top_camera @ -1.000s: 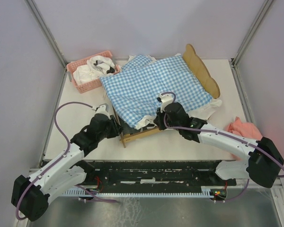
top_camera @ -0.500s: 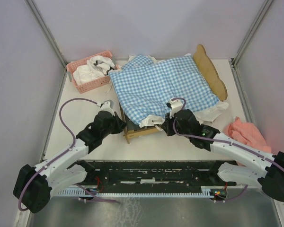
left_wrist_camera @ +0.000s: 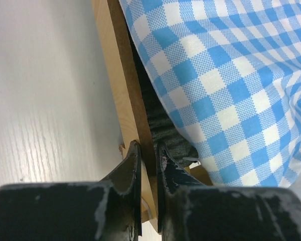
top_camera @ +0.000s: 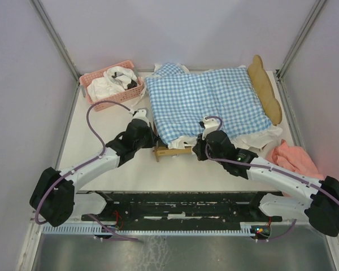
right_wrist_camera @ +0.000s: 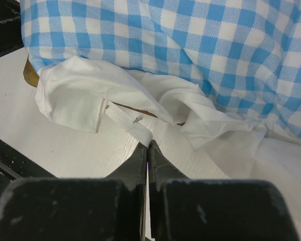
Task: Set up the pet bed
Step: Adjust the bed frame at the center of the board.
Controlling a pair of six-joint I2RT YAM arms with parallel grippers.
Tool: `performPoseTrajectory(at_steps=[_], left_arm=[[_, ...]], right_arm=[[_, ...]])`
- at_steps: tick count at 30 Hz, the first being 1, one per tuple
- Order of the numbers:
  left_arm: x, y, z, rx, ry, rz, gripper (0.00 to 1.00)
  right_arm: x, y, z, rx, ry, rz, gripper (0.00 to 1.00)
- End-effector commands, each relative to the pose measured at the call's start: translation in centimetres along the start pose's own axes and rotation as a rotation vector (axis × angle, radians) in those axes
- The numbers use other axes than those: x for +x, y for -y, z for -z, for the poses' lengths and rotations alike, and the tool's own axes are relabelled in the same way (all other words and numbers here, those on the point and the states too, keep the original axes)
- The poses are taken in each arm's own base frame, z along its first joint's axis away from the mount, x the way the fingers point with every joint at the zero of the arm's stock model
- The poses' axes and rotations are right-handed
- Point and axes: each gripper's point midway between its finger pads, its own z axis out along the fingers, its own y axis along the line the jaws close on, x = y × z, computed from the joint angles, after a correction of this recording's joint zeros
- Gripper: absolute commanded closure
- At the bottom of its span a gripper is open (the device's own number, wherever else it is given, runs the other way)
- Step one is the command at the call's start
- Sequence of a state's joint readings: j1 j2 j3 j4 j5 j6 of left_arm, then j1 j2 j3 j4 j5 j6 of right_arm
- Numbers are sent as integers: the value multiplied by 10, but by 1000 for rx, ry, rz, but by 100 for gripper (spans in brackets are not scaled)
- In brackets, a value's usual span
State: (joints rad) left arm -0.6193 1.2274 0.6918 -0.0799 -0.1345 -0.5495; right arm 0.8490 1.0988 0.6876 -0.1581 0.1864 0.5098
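Both arms stretch forward and low. The left gripper clamps the side rail of the pet bed. The right gripper, jaws together, pinches a white tie at its tips.

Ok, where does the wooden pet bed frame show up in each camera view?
Top external: pet bed right of centre, headboard at right.
Left wrist: its side rail runs down the middle into the left gripper.
Right wrist: only a wood sliver at the left edge and a thin strip behind the white tie.
Shared landmark: the gingham bedding.
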Motion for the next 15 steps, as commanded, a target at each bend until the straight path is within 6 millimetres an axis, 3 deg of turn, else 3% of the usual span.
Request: performPoseTrajectory(at_steps=[1, 5, 9, 15], left_arm=[[-59, 26, -10, 67, 183, -54, 93], [-73, 23, -10, 73, 252, -13, 90], [-83, 22, -1, 65, 261, 3, 72], [-68, 14, 29, 81, 258, -10, 53]], right_arm=[[-25, -3, -11, 31, 87, -48, 98], [-31, -1, -17, 58, 112, -62, 98], [-34, 6, -23, 103, 123, -59, 98], [-37, 5, -25, 107, 122, -56, 98]])
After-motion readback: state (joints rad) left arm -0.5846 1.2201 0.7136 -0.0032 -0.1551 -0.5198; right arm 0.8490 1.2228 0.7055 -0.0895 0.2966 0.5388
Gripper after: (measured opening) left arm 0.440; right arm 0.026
